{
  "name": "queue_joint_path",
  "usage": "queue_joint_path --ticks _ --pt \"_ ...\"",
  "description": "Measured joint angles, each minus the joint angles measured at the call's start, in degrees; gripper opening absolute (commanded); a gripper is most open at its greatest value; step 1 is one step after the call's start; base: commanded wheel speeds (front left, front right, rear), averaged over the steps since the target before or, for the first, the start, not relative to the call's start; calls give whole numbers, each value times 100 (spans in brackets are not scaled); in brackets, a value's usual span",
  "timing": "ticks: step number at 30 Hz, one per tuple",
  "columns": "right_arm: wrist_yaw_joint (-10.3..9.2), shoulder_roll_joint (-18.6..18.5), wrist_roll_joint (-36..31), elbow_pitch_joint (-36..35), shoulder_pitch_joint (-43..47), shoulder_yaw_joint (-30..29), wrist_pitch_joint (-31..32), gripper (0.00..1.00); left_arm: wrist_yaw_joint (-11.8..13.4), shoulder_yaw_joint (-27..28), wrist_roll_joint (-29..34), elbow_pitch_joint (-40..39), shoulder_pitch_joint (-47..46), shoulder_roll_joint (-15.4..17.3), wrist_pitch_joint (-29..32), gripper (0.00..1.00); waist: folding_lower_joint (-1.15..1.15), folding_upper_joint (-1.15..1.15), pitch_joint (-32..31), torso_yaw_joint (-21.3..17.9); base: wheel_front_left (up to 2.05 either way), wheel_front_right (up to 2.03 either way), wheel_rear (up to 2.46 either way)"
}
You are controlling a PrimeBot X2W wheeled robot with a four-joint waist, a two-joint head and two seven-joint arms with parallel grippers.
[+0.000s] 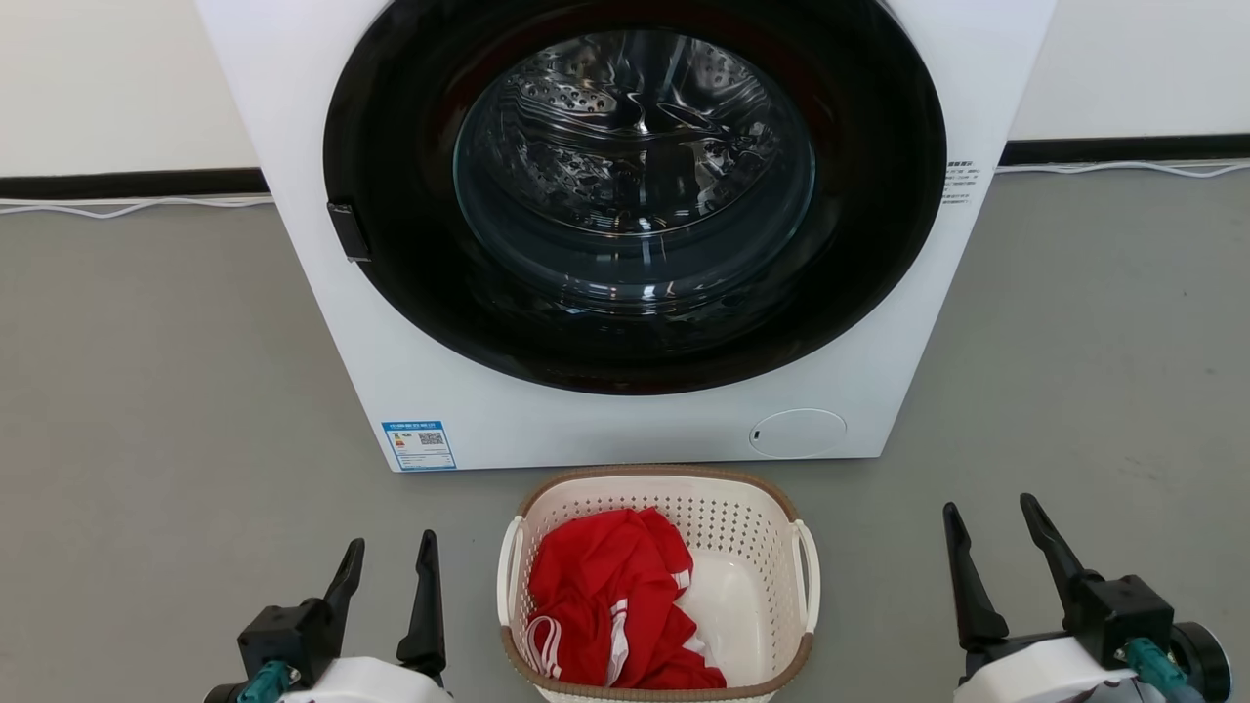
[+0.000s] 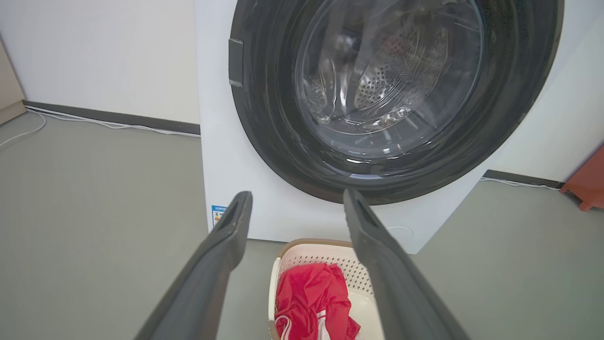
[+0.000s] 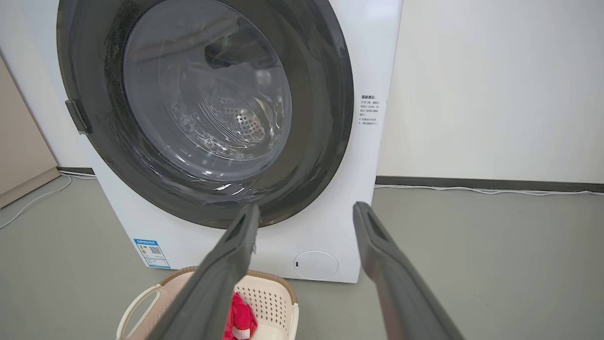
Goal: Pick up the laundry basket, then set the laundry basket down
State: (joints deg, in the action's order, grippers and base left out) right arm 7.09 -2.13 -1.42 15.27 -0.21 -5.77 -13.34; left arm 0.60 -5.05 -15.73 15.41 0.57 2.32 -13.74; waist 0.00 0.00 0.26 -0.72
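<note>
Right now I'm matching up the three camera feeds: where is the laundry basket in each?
Head view: laundry basket at bottom centre, on the floor before the washer.
Left wrist view: laundry basket at bottom centre, between the fingers of the left claw, one covering part.
Right wrist view: laundry basket at bottom left, partly behind a finger of the right claw.
Shared landmark: the blue label low on the washer's front.

Head cam looks fwd and down from above at the washer front, basket close below. L and R wrist cams sit lower, more level, facing the washer door. All 3 views share washer and basket.
</note>
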Motion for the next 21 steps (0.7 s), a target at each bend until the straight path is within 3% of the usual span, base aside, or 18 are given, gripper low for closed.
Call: queue_joint_path --ticks 4,21 --pt "2 -2 -256 -3 0 0 -88 100 60 -38 232 -12 0 3 -58 100 0 0 12 -12 0 0 0" --pt "3 -4 -196 37 -14 -1 -87 100 41 15 258 38 -3 5 -64 100 0 0 102 -20 0 0 0"
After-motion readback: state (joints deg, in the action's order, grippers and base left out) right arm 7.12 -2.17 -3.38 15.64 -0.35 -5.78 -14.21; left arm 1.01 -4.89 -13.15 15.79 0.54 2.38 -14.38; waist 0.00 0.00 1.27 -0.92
